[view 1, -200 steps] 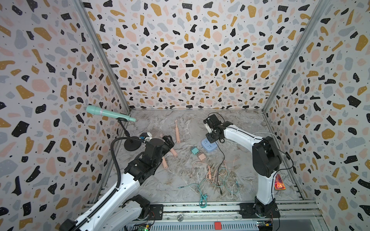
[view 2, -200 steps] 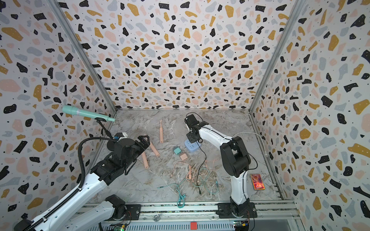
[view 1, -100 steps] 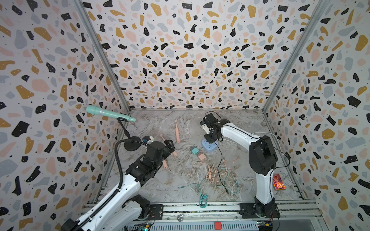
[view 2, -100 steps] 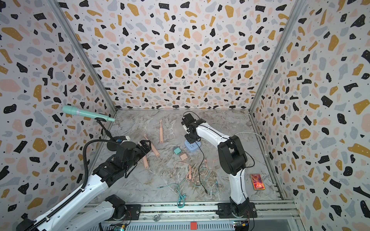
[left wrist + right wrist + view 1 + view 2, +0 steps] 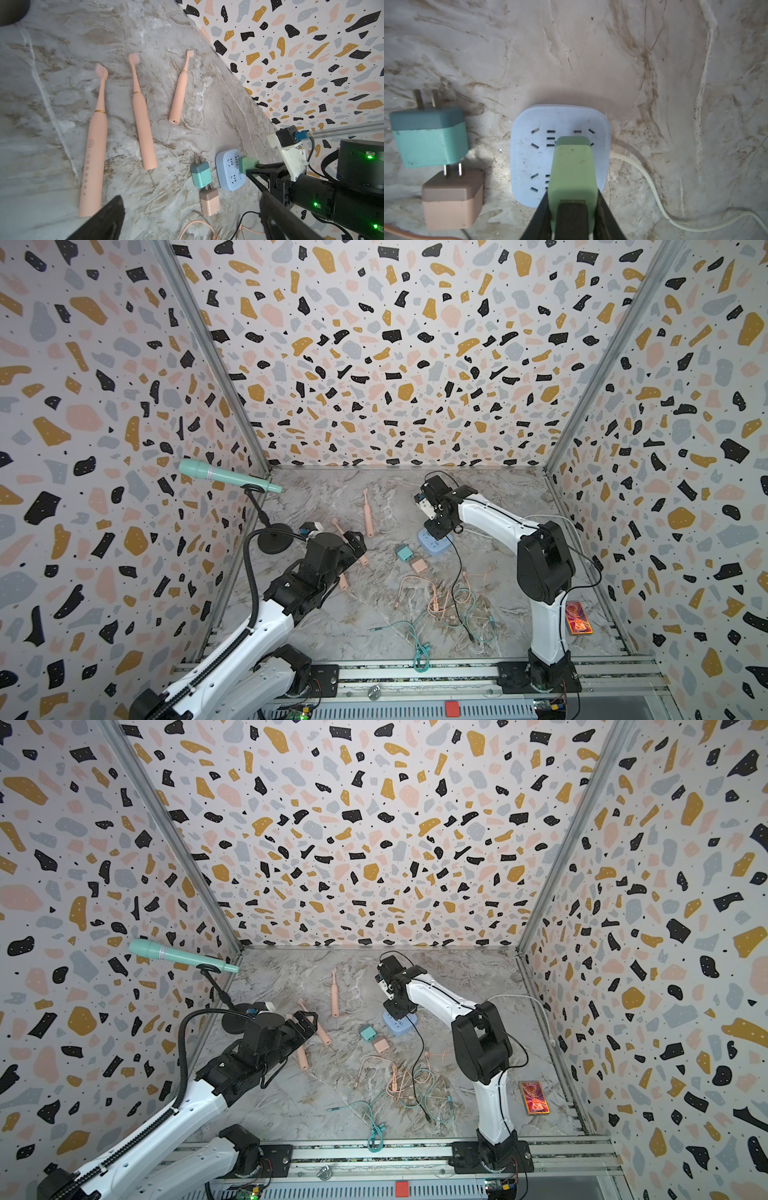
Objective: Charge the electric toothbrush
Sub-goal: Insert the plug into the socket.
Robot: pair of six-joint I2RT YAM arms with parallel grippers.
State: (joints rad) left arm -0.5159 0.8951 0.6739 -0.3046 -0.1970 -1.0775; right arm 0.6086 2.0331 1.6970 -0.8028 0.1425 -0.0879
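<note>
Terrazzo-speckled walls, marble-look tabletop, and your right hand is clamped on the pale green charger block, pressing it at the square blue socket block. Fully seated? Can't tell. Your left hand hangs wide open near three peach-pink electric toothbrushes, all lying flat, none cabled. Power looks nearly sorted; connecting a brush is left. Chargers: three, counting the teal charger block and dusty-pink charger block.
</note>
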